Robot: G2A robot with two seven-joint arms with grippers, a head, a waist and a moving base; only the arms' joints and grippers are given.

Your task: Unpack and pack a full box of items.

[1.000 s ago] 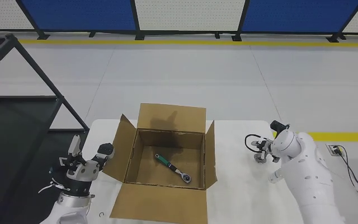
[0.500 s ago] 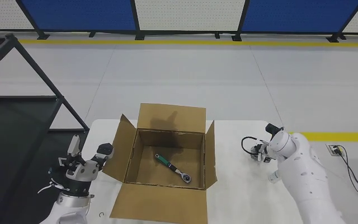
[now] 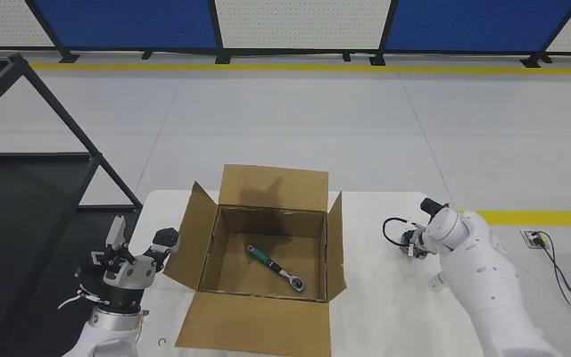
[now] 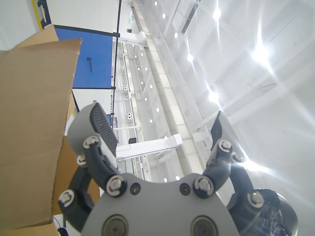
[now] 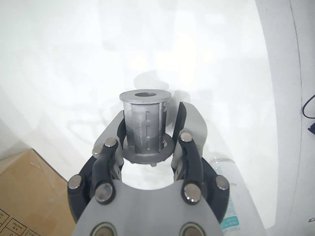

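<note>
- White table (image 3: 375, 294) with rounded corners carries the work, and its far edge meets a pale floor.
- Brown cardboard box (image 3: 272, 221) sits in the middle of the table with all 4 flaps folded outward. The top view looks straight down to its bottom.
- The left gripper (image 4: 157, 116) is at the table's left end, just beside the box's left flap. Its 2 fingers are spread wide and hold nothing, and they point upward so that the ceiling lights show between them. The top view shows it (image 3: 141, 239) tilted toward that flap without touching it.
- The right gripper (image 5: 150, 124) is over the bare table to the right of the box, well apart from the right flap. It is closing around the metal spool, with 1 black pad on each side.
- The ratchet wrench (image 3: 276, 268) lies flat on the box floor. It runs diagonally, with its green handle toward the back left and its steel head toward the front right.
- The metal spool (image 5: 144, 121) is a grey slotted cylinder with a round flange at each end. It juts forward from the fingers, and its open bore faces away from the wrist.
</note>
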